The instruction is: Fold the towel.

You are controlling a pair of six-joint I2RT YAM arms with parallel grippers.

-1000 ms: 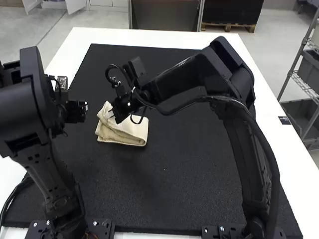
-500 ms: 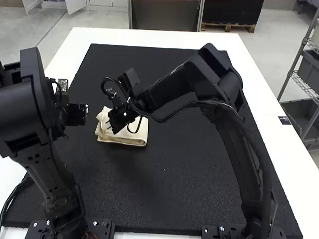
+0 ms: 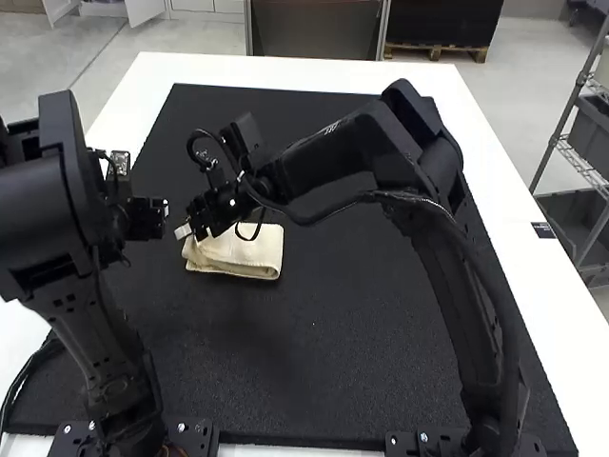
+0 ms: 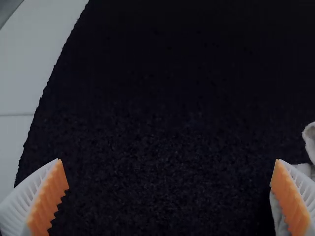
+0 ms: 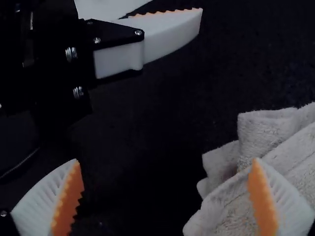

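Below the right gripper (image 5: 166, 160): the towel (image 3: 243, 255), on the dark mat (image 3: 333, 333), folded into a small, layered pad.
Right gripper: parted wide and holding nothing; one finger lies over the towel's uneven end in its wrist view, though whether it touches cannot be told.
Left gripper (image 4: 168, 160): also spread and empty, with a bit of towel just beside one finger.
Towel's near end, by the right gripper: several edges stacked unevenly, one layer standing up in a soft ridge.
Towel's far end, away from that gripper: flatter and squarer.
Towel's feel: light, limp and slightly fuzzy, I judge; nothing fragile, little slip against ribbed fingers, but too soft to hold a crease unless pressed.
Grasp: best taken at the ragged end under the right gripper, all layers pinched together; catching only the top one would likely peel the fold open.
Fold: mostly made, it seems; what remains looks like evening that end, with a light touch, since a hard push could skid the whole pad over the mat.
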